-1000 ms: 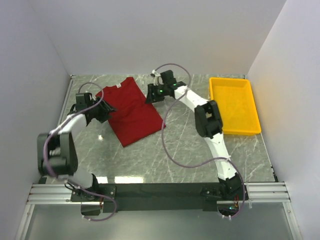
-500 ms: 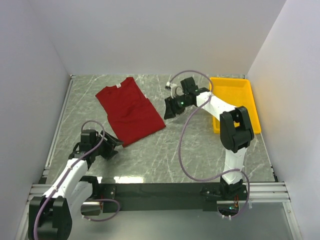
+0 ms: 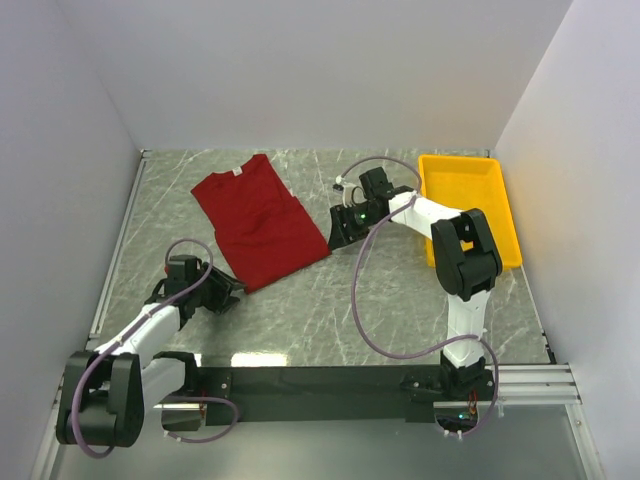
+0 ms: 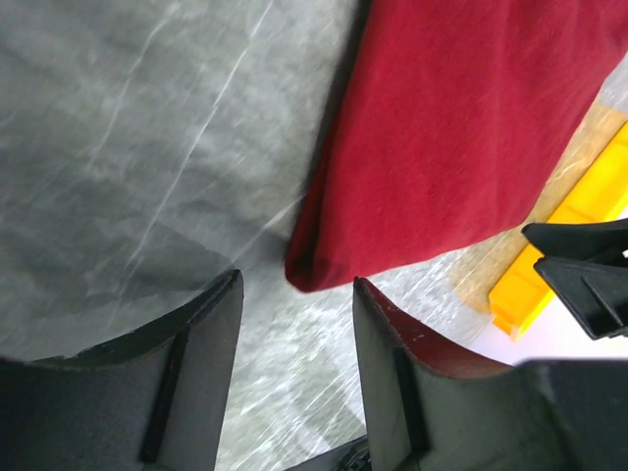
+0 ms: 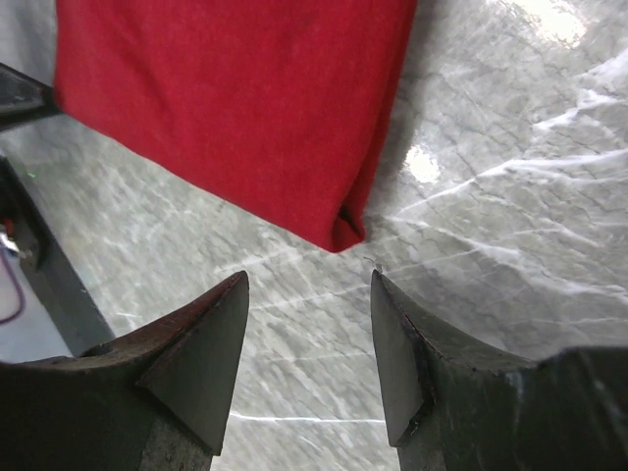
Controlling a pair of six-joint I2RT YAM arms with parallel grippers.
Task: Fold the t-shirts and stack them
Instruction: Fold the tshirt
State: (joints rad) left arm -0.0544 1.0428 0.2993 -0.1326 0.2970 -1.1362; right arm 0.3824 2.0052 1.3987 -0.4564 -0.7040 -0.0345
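the maroon t-shirt lies flat on the marble tabletop, left of centre and well apart from the yellow tray on the right. it looks already folded into a long strip. its long axis runs diagonally, from the collar end at the far left down to the hem end, which faces the arms and leans to the right. the coming move turns on that hem end, because each pincer sits at one of its two corners. the left pincer is low over the tabletop just beside the near-left hem corner, which shows right ahead of its fingertips. the right pincer is just beside the right-hand hem corner, and the cloth lies to its left, straight off its tips. both pincers stand moderately wide and hold nothing, with only bare marble between their jaws. neither arm is clearly nearer, as each has its own corner close in front. my judgement is that the next step is to take both hem corners and carry them along the long axis toward the collar, which would halve the strip.
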